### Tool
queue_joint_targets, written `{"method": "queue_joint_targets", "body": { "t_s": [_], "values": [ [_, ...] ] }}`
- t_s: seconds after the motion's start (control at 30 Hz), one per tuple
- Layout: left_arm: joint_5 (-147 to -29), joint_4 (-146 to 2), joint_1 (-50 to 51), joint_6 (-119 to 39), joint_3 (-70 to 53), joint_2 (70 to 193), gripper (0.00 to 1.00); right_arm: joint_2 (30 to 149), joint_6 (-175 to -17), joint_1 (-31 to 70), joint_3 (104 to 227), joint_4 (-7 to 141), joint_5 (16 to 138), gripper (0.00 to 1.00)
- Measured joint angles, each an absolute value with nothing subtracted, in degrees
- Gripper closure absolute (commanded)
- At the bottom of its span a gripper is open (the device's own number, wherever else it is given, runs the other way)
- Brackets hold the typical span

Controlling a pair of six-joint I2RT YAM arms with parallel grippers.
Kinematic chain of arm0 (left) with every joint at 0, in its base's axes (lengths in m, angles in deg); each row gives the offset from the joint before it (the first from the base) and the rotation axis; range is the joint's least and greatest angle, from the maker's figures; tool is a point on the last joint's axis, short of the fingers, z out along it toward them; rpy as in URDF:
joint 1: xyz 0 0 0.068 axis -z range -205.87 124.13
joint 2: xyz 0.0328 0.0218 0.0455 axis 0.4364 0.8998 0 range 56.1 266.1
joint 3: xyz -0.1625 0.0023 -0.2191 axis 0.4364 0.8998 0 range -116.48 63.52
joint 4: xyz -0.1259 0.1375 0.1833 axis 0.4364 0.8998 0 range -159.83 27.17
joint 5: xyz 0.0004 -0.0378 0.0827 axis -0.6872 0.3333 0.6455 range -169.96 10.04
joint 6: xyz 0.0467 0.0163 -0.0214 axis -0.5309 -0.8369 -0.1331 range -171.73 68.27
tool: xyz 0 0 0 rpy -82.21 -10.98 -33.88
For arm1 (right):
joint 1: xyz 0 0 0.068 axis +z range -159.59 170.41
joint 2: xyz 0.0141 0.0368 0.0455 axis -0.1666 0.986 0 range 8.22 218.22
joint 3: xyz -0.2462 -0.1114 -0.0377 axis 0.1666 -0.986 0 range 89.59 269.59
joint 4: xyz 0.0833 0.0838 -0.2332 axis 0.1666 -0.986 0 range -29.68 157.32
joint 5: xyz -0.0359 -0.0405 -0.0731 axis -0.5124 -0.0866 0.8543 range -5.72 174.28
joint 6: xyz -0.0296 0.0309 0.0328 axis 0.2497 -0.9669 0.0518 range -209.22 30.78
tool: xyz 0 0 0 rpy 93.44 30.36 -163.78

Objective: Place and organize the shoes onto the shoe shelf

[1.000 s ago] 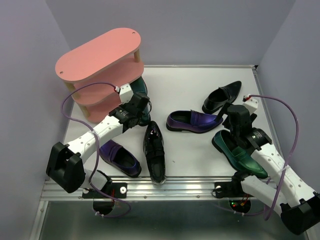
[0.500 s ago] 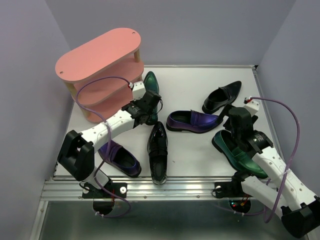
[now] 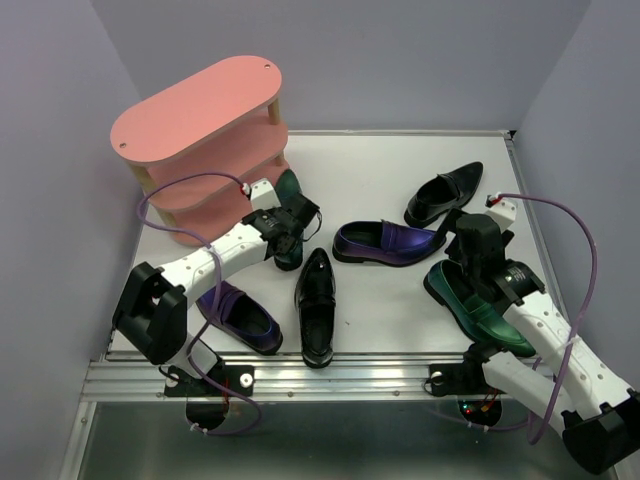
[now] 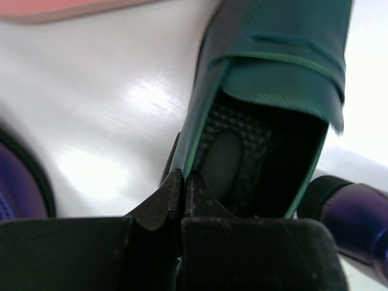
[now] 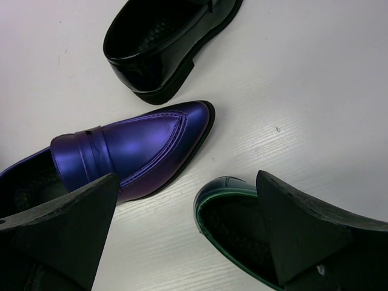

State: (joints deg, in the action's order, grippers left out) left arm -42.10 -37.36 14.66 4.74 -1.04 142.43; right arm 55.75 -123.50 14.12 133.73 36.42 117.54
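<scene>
the left tool (image 4: 183, 183), pinched shut on the side wall of the green loafer (image 4: 273, 79) lying roughly 12-to-6 in the top view, has the shoe shelf (image 3: 195, 112) close by at its 10 o'clock.

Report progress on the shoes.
Done: nothing shows on the shelf. In hand: left pincer shut on the rim of a green shoe beside it; right pincer open by the middle purple shoe. Left: all six shoes, also the near purple shoe, right green shoe, near black shoe and far black shoe.
</scene>
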Motion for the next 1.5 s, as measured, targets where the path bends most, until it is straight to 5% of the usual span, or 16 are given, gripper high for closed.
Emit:
{"method": "queue_joint_targets", "body": {
  "t_s": [0.47,0.9,1.5],
  "values": [
    [-40.52,-27.52,14.14,11.43,-0.69,141.31,1.0,55.66,-123.48,14.12,133.73,36.42,116.79,0.0],
    [-35.5,-26.82,13.72,15.06,-0.14,128.33,1.0,56.69,-123.02,14.12,133.73,36.49,116.18,0.0],
    [-34.77,-32.22,2.2,14.62,4.78,129.9,1.0,56.69,-122.45,14.12,133.73,36.57,115.2,0.0]
  ]
}}
